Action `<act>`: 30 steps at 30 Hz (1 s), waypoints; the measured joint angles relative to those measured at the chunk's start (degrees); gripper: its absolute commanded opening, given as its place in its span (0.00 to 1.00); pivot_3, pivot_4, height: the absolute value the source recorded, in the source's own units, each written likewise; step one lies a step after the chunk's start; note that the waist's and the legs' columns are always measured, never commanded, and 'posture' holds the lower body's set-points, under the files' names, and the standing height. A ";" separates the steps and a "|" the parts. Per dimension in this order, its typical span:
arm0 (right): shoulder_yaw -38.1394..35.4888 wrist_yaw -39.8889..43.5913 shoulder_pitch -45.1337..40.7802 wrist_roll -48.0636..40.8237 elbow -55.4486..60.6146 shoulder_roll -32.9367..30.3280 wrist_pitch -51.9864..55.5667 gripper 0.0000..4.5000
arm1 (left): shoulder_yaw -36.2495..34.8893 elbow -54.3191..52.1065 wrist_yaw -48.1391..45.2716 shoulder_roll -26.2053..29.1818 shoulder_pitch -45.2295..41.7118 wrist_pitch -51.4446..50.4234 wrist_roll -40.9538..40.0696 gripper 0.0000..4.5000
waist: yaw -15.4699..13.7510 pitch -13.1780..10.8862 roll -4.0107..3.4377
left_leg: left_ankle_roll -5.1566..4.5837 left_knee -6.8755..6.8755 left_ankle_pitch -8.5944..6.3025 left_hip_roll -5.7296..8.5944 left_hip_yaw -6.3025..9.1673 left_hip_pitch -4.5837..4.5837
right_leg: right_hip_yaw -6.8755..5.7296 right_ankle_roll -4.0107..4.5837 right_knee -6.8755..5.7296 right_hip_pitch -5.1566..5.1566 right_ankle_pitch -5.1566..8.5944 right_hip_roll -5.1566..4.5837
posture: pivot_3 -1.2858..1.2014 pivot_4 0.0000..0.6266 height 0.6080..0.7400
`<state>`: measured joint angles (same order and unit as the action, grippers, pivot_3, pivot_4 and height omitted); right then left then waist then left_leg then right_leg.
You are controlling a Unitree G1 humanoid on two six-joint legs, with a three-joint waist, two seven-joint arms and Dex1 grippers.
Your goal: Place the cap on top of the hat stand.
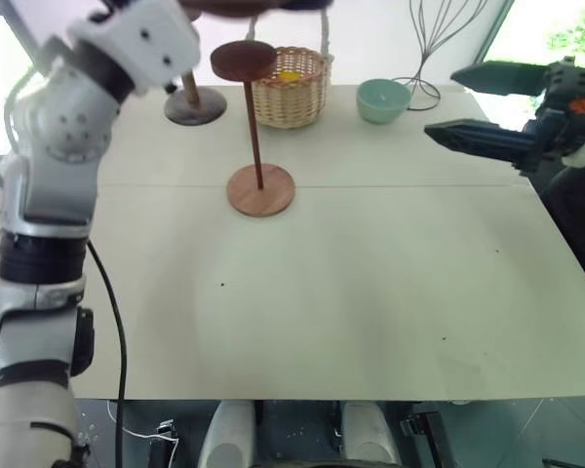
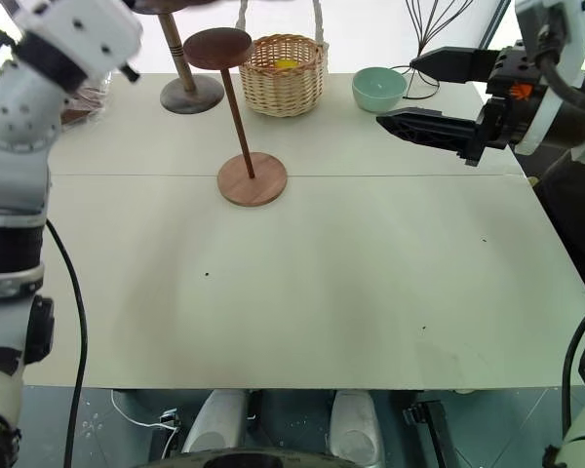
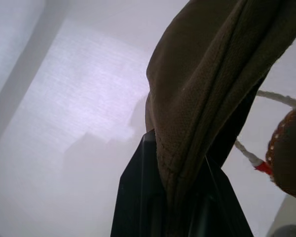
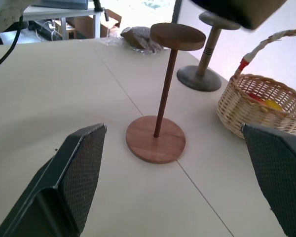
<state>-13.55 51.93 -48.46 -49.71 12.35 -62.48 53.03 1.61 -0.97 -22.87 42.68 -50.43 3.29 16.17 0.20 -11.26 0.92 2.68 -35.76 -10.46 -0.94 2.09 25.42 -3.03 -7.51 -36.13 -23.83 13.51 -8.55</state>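
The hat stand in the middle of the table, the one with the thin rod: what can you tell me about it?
The hat stand looks like reddish-brown wood: a flat round base, a thin straight rod and a flat round disc on top. It stands on the pale table, near the seam line across it, and appears to lean only because of the camera angle. Its disc is bare. A wicker basket sits just behind it and a darker, thicker stand behind on the other side. Nothing touches it but the table.
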 measured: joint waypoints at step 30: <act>4.87 1.13 1.63 6.99 1.60 3.05 -6.00 1.00 | -13.61 -24.12 -14.59 0.43 25.30 -15.71 -11.97 0.99 | 0.48 -0.03 -0.03 | 0.00 -0.24 -0.01 -0.02 -0.01 0.02 | 0.02 0.12 0.01 0.08 0.03 -0.02 | 0.52 0.24 0.91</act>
<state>-8.68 53.06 -46.84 -42.71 13.95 -59.42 47.03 -12.00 -25.09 -37.46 43.11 -25.13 -12.43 4.20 0.68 -11.29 0.89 2.68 -36.00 -10.47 -0.96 2.09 25.45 -3.01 -7.39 -36.12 -23.75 13.55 -8.57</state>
